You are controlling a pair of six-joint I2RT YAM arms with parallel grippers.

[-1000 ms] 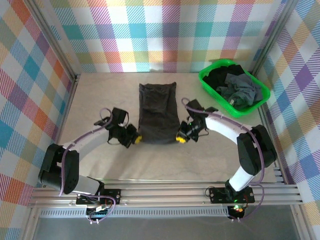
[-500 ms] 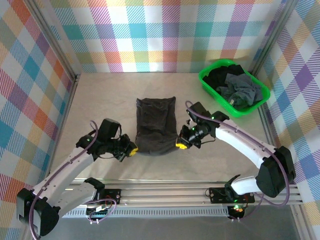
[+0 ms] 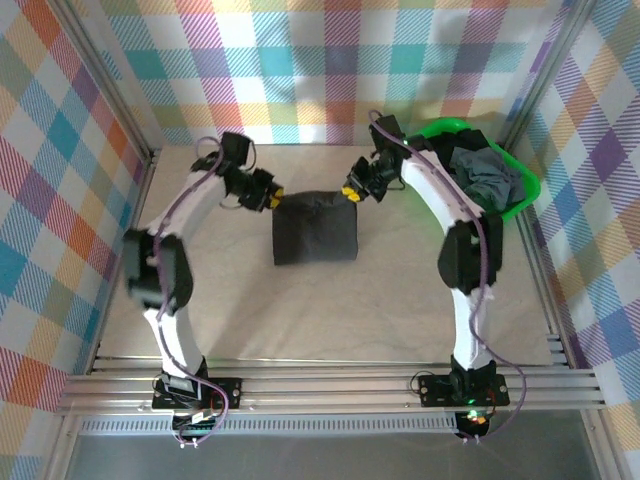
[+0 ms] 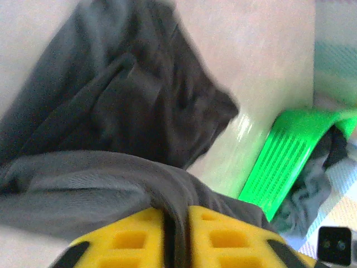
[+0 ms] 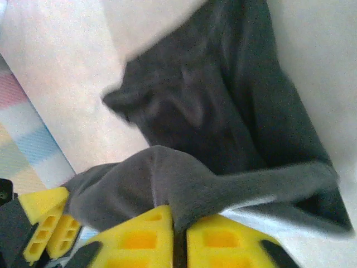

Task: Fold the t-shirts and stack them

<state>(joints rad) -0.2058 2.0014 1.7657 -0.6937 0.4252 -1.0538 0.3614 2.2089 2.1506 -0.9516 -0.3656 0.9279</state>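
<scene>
Left gripper (image 3: 268, 198) first: from the top camera we see it at the far left corner of the charcoal t-shirt (image 3: 315, 232), yellow tips against the cloth's far edge. The right gripper (image 3: 351, 193) meets the far right corner the same way. The shirt is being folded into a compact rectangle on the table (image 3: 400, 290), about midway across and toward the back wall. The green basket (image 3: 523, 195) sits in the far right corner with the other t-shirts (image 3: 482, 172) heaped loosely inside. From this height we cannot tell how either pair of jaws stands.

On the left wrist camera we see the yellow fingers (image 4: 131, 240) drawn almost together, pinching a ridge of grey cloth in the narrow gap. The rest of the shirt spreads rumpled on the table beyond, and the basket's ribbed wall stands to the right.

On the right wrist camera the fingers (image 5: 223, 243) are likewise nearly pressed together, nipping a fold of the same shirt. Its top layer arches up from the darker layer lying flat on the table.
</scene>
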